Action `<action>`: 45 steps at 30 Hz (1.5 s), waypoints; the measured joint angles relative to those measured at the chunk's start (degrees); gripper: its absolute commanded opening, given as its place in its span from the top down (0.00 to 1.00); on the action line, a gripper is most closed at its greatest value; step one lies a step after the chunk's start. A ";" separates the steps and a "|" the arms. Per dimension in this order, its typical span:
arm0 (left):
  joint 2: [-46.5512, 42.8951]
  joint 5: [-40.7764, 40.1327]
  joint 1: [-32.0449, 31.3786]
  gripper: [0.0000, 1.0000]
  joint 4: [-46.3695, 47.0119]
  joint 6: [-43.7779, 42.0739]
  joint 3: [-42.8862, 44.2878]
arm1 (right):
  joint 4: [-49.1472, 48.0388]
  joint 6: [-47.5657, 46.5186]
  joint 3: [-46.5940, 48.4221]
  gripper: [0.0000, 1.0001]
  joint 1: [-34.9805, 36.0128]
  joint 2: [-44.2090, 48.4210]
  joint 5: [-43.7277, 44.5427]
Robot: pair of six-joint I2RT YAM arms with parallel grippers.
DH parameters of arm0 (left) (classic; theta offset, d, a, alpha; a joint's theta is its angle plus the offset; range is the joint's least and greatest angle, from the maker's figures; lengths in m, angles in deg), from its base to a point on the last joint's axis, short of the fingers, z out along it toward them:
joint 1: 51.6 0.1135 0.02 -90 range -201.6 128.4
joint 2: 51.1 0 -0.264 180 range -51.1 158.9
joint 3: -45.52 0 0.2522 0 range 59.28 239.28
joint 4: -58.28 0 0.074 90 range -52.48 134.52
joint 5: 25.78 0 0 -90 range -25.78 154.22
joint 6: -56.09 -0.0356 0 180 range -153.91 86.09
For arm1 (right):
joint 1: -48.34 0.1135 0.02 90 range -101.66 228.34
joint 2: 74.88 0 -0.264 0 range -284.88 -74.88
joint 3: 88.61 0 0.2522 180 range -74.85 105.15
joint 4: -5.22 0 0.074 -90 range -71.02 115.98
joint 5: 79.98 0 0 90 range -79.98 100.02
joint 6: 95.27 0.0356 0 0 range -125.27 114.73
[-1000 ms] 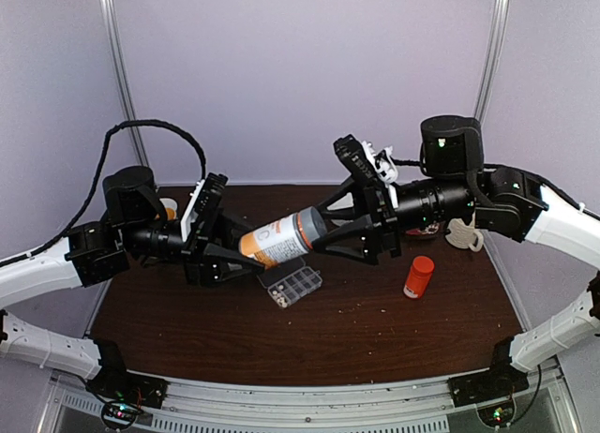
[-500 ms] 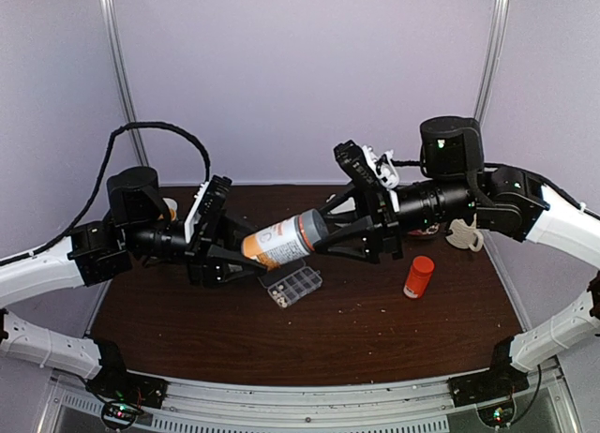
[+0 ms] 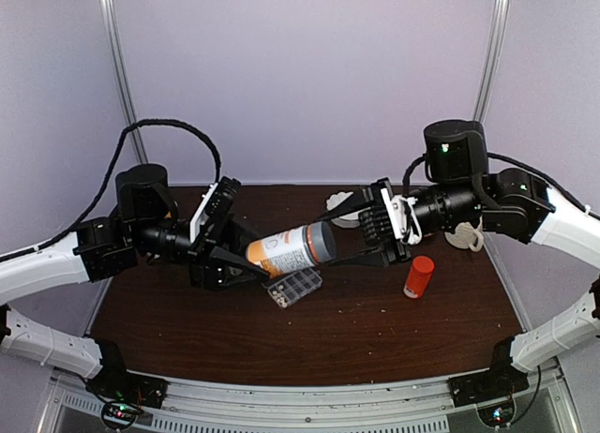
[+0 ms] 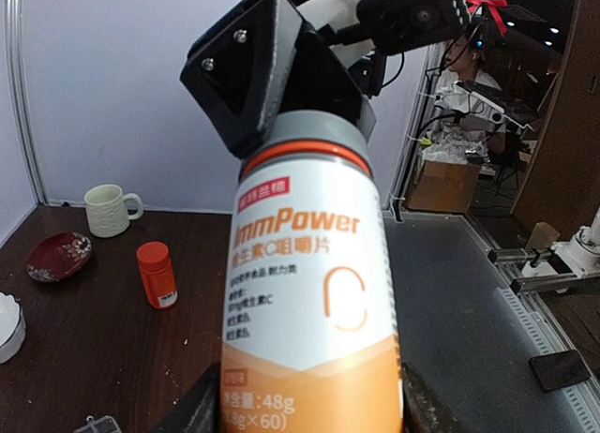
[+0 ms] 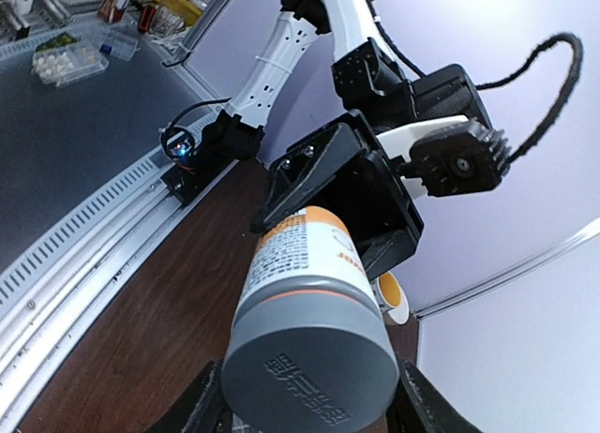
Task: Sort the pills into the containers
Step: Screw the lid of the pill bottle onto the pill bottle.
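Observation:
A large white-and-orange bottle (image 3: 286,250) with a grey cap (image 3: 323,241) hangs tilted in the air between both arms. My left gripper (image 3: 242,257) is shut on its orange base (image 4: 309,395), fingers (image 4: 192,410) pressed to its sides. My right gripper (image 3: 339,236) is shut on the grey cap (image 5: 309,363), with fingers (image 5: 204,405) on both flanks. Directly beneath the bottle, the clear pill organizer (image 3: 295,286) lies on the table. A few whitish pills (image 3: 275,290) show at its left end.
To the right of the organizer stands a small red bottle (image 3: 419,276) (image 4: 157,274). A white cup (image 3: 462,234) (image 4: 108,210) and a red saucer (image 4: 58,255) sit at the back right. A white bowl (image 3: 345,218) lies behind the bottle. A yellow-lined cup (image 5: 392,297) stands behind the left arm.
The right wrist has rolled round and its jaws have closed in on the grey cap. The bottle and both grippers have shifted slightly to the right.

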 measured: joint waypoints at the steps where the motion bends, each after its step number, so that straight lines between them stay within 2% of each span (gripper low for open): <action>1: 0.13 0.17 0.00 0.90 -0.42 0.28 0.04 | 0.66 -3.91 0.02 0.96 0.00 -0.09 -0.33; 3: 0.59 0.59 -0.07 0.90 -1.33 0.79 0.07 | 1.79 -11.17 0.00 0.94 0.00 -0.15 -0.31; 4: 0.74 0.74 -0.07 0.90 -1.53 0.92 0.07 | 2.10 -14.62 -0.07 0.86 0.09 -0.15 -0.02; 7: 1.03 1.22 -0.07 0.90 -3.08 1.03 0.24 | 0.13 -22.43 -2.71 0.46 1.14 1.11 2.40; 10: 1.33 1.20 -0.20 0.90 -4.90 0.83 0.44 | -4.66 -23.50 -7.61 0.21 1.97 3.26 4.37; 11: 1.38 0.63 -0.22 0.90 -5.22 0.66 0.55 | -5.62 -22.56 -8.39 0.15 2.12 3.48 4.90; 14: 1.31 -1.46 -0.22 0.90 -6.43 -0.50 0.81 | -6.73 -18.62 -8.57 0.08 2.14 3.63 5.33; 19: 0.59 -6.08 -0.22 0.89 -8.66 -3.63 0.85 | -9.73 -6.27 -11.85 0.00 2.08 7.65 3.85; 26: -1.73 -11.34 -0.22 0.89 -9.46 -7.87 0.85 | -14.45 20.81 -15.17 0.00 2.08 12.92 4.79; 34: -4.20 -14.34 -0.22 0.88 -8.07 -9.79 0.76 | -8.13 47.95 -3.80 0.00 1.51 6.34 11.58; 40: -5.77 -16.04 -0.22 0.89 -6.25 -10.32 0.48 | -7.48 61.51 -3.30 0.00 0.55 4.02 13.27; 45: -6.38 -16.72 -0.22 0.95 -5.70 -10.38 0.02 | -4.96 66.10 0.04 0.00 0.52 0.61 10.80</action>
